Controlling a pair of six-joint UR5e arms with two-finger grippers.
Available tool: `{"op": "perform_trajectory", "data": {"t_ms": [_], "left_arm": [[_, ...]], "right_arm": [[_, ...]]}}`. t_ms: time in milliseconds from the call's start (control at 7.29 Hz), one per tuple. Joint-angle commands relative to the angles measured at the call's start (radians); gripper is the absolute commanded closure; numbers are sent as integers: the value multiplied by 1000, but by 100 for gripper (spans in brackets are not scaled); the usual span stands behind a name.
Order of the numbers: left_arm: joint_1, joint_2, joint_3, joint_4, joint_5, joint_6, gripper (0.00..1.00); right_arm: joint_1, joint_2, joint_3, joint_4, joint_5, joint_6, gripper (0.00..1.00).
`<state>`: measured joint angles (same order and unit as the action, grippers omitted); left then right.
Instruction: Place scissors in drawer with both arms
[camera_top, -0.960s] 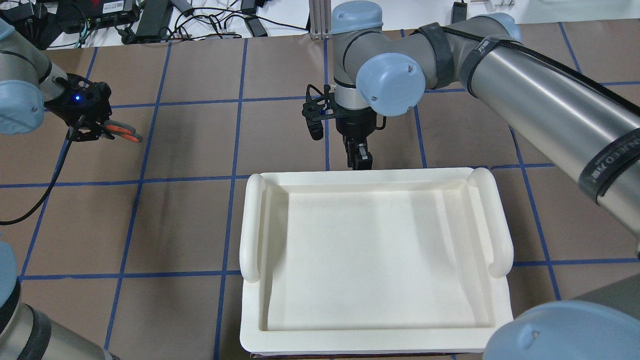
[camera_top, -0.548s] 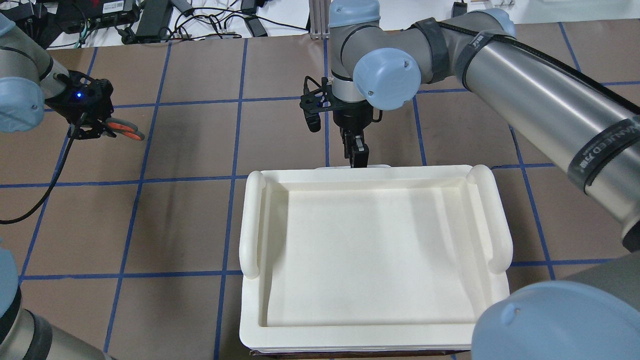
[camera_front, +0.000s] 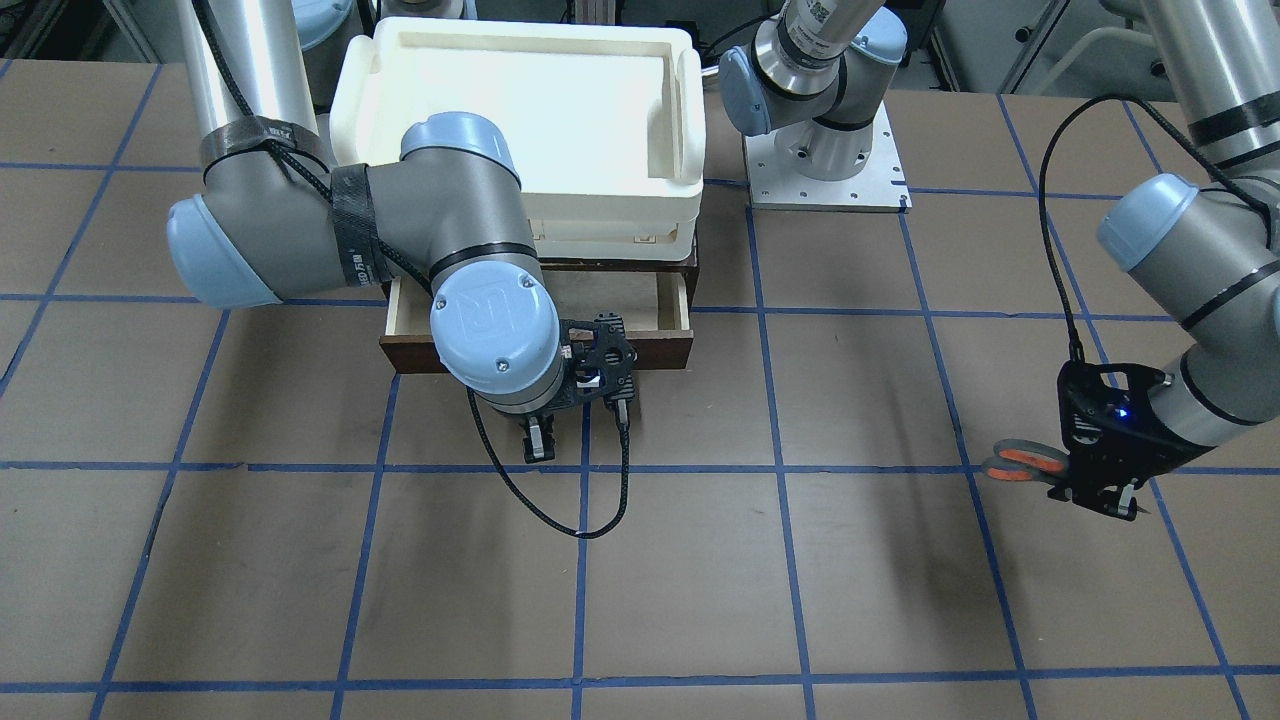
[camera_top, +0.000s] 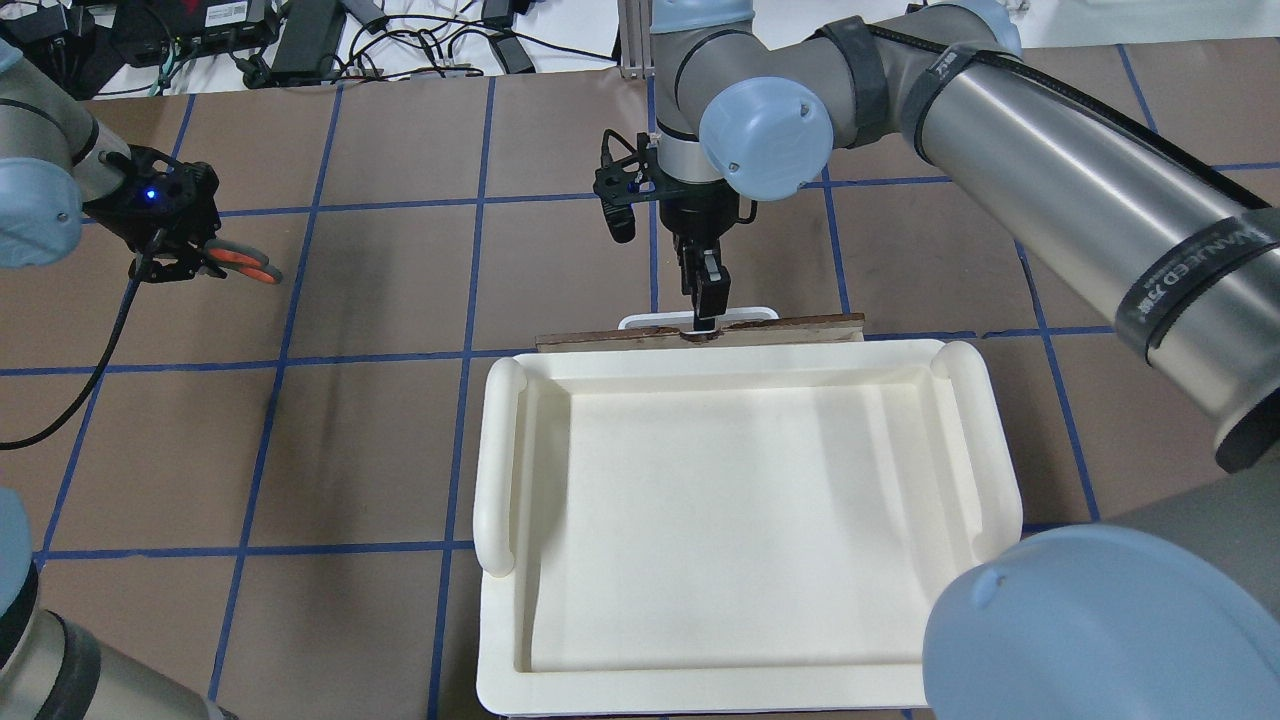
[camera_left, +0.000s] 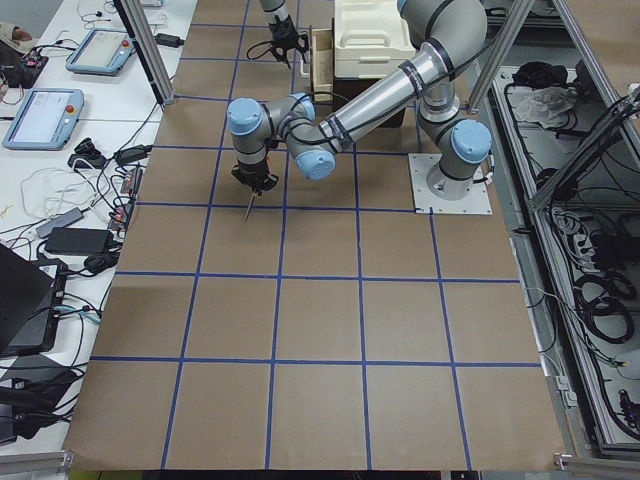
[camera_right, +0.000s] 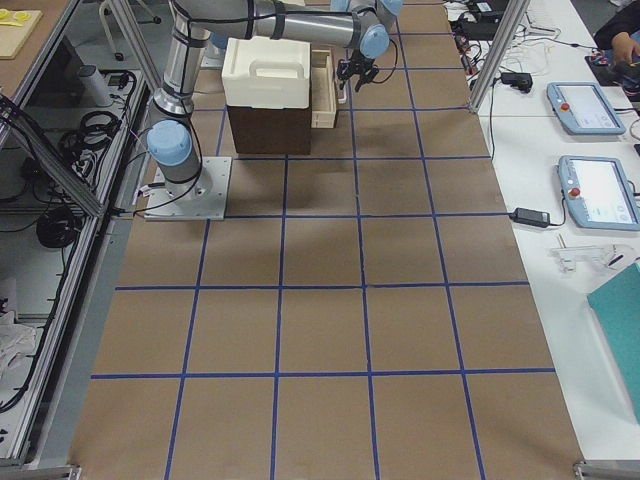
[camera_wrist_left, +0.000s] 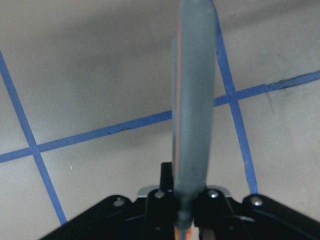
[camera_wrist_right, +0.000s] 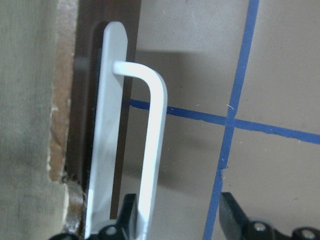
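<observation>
Left hand: the left hand (camera_front: 1100, 492) was clenched on the scissors (camera_front: 1020, 462), over the surface (camera_front: 700, 600) at the robot's far left side.
Scissors: they sat in the left hand's grip, with the grey, orange-lined loops sticking out sideways from between the fingers. In the left wrist view a grey loop showed edge-on with a thin line of orange. They were well apart from the drawer.
Right hand: the right hand (camera_top: 705, 305) pointed down at the middle of the drawer front. In the right wrist view its fingers (camera_wrist_right: 234, 215) stood apart, released, with the white bar between them. The bar lay close against the finger on the drawer's side and clear of the other.
Drawer: the drawer (camera_front: 665, 348) stood partly open, its dark brown front out past the body above it and a strip of pale interior showing behind the front.
Handle: the white bar handle (camera_wrist_right: 152, 150) ran along the drawer front, bending in to a flat white plate on the wood.
Bin: the white bin (camera_top: 497, 450) sat on top of the brown cabinet (camera_right: 265, 130) that housed the drawer.
</observation>
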<state>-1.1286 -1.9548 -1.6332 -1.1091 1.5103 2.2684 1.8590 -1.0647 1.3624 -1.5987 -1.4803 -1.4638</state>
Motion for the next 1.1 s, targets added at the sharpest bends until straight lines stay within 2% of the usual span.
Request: {"op": "perform_trajectory", "data": {"t_ms": [0, 274, 960], "left_arm": [[-3, -7, 22, 0, 1, -6, 100], [-4, -18, 67, -26, 2, -6, 100], [-5, -19, 67, -28, 2, -7, 100]], "right_arm": [[-4, 11, -3, -32, 0, -1, 37], [-12, 14, -14, -47, -2, -12, 37], [-17, 48, -57, -85, -2, -13, 38]]}}
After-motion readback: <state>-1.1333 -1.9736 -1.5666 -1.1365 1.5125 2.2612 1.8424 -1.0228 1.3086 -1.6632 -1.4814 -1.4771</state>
